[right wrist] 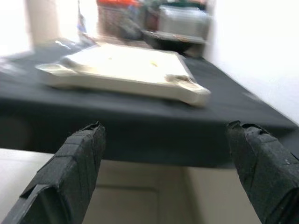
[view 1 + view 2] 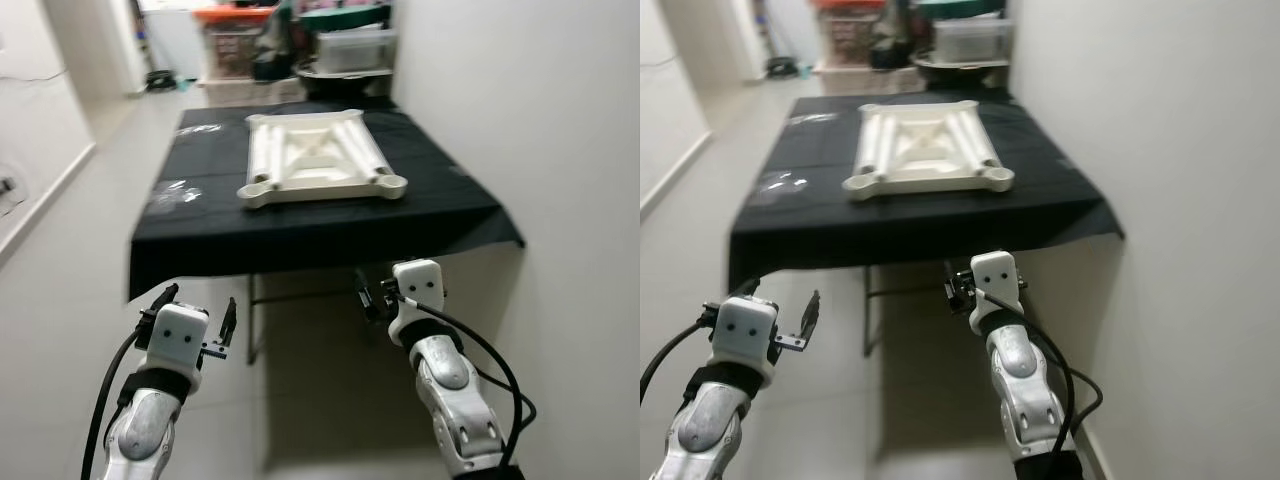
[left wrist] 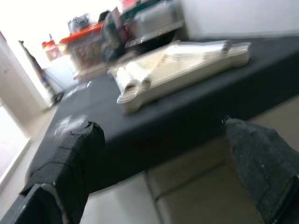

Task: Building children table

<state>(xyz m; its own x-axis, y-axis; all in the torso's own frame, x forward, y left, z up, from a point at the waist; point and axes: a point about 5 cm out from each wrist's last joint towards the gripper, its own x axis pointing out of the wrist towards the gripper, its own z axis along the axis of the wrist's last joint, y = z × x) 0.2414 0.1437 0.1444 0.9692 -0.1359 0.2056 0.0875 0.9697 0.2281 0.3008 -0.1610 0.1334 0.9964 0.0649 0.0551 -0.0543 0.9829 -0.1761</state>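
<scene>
A cream plastic children's table top (image 2: 318,158) lies upside down on a table draped in black cloth (image 2: 200,235), with round leg sockets at its corners. It also lies ahead of the fingers as the table top (image 3: 177,65) and the table top (image 1: 126,67). Both arms are held in front of the table's near edge, higher than the cloth. My left gripper (image 2: 201,297) is open with nothing between its fingers (image 3: 70,158). My right gripper (image 2: 375,293) is open too, its fingers (image 1: 70,163) spread wide and holding nothing.
A white wall (image 2: 540,120) runs close along the table's right side. Stacked storage boxes (image 2: 240,45) and a clear bin (image 2: 350,50) stand behind the table. Crumpled clear plastic (image 2: 175,192) lies on the cloth's left part. Pale floor (image 2: 60,300) stretches to the left.
</scene>
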